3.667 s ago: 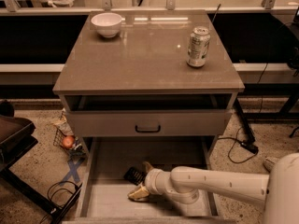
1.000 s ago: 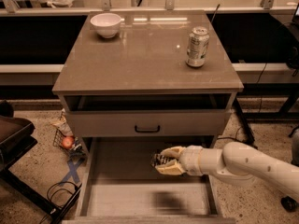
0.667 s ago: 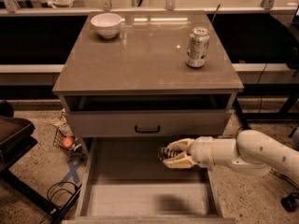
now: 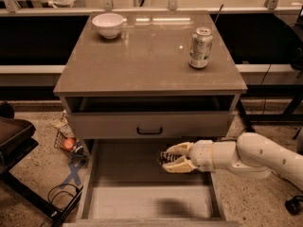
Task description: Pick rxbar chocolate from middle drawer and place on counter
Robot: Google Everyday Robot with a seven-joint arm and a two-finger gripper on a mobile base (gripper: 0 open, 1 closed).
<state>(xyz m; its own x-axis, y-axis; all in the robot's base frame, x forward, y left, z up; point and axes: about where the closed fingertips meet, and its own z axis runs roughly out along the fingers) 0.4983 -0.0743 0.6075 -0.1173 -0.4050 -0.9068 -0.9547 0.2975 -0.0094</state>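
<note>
My gripper (image 4: 168, 158) comes in from the right on a white arm and hangs above the open middle drawer (image 4: 118, 202), just below the closed drawer front. Its pale fingers (image 4: 179, 166) are shut on the rxbar chocolate (image 4: 165, 158), a small black bar that shows between them, lifted off the drawer floor. The counter (image 4: 142, 56) is the glossy taupe slab on top of the cabinet, well above the gripper.
On the counter stand a white bowl (image 4: 108, 24) at the back left and a soda can (image 4: 200, 48) at the right. The drawer front with a black handle (image 4: 149, 131) sits right above the gripper. Cables and a small basket (image 4: 66, 143) lie on the floor at left.
The gripper has lifted the bar off the drawer floor and carried it up and to the right. The arm has drawn back rightward.
</note>
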